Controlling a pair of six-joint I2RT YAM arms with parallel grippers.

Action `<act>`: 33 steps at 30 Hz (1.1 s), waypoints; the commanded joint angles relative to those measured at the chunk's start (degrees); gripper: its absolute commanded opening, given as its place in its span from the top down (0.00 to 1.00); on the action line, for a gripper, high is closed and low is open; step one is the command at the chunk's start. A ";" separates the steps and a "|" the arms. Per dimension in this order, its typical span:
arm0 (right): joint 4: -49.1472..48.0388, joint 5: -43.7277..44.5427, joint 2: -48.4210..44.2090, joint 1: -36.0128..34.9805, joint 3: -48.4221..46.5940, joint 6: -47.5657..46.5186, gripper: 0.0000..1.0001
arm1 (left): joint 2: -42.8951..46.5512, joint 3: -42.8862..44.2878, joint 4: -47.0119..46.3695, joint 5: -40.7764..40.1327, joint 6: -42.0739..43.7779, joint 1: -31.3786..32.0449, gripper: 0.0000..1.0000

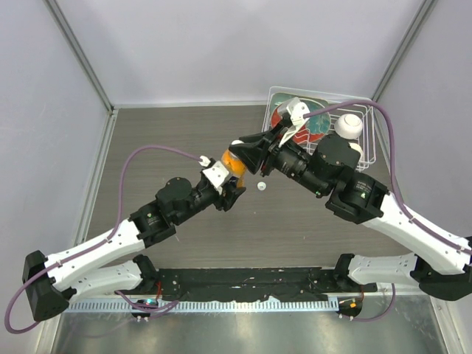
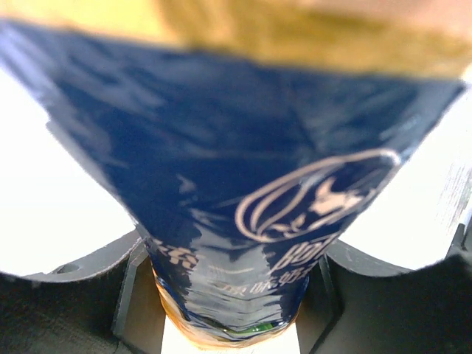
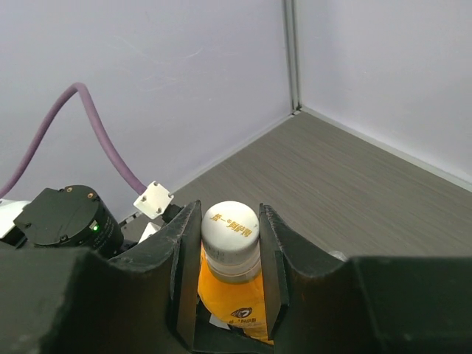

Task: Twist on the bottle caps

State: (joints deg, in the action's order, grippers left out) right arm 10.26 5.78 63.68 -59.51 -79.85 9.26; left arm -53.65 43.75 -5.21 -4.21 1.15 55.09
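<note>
The right pincer (image 3: 228,221) is nearly closed, and its two dark fingers (image 3: 184,258) press on opposite sides of the pale cap (image 3: 231,228), which has small orange print on its top. This cap sits on the neck of the orange bottle (image 3: 225,291). Lower down, the left pincer (image 2: 232,295) is closed partly around the body of the same bottle, and its wrist view is almost filled by the dark blue label (image 2: 243,169), with one finger showing at each side of it. In the top view the two pincers meet over the middle of the bench (image 1: 169,133), the left arm coming from the lower left and the right arm from the lower right, with the bottle between them. The bottom of the bottle is clear of the bench. A small white cap (image 1: 261,187) lies loose on the bench just beside the bottle, touching no pincer. Well apart, in the far right corner, stands a wire rack (image 1: 317,91) which holds a red and teal plate (image 1: 317,125) and a white ball (image 1: 349,126).
</note>
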 commanded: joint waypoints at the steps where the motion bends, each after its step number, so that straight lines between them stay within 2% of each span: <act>1: 16.19 6.33 2.85 -3.94 0.93 -0.91 0.91 | 1.61 5.56 -10.34 -3.44 0.52 -0.42 0.69; 9: 16.55 13.11 3.73 -6.85 0.93 -1.61 0.90 | 1.71 5.65 -9.99 -5.02 -0.80 -0.42 0.69; 14: 14.79 19.60 6.01 -9.84 0.40 -0.74 0.90 | 0.92 6.35 -10.34 -8.53 -3.43 -0.42 0.74; 19: 11.02 18.92 6.63 -11.07 2.24 0.85 0.90 | 1.26 6.88 -10.17 -8.54 -6.15 -0.42 0.74; 21: 9.25 17.35 6.37 -11.16 3.12 1.29 0.87 | 1.79 6.88 -9.99 -8.19 -7.03 -0.34 0.74; 28: 6.18 16.63 5.66 -11.16 3.83 0.77 0.66 | 3.73 6.26 -8.50 -6.17 -8.79 -0.42 0.75; 33: 6.52 15.49 7.16 -11.07 2.07 -0.03 0.57 | 4.17 4.95 -8.41 -4.94 -8.88 -0.42 0.75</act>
State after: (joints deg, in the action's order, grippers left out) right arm 6.11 27.53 67.55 -68.47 -79.02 8.19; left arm -52.45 43.99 -0.58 -8.95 -4.43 55.16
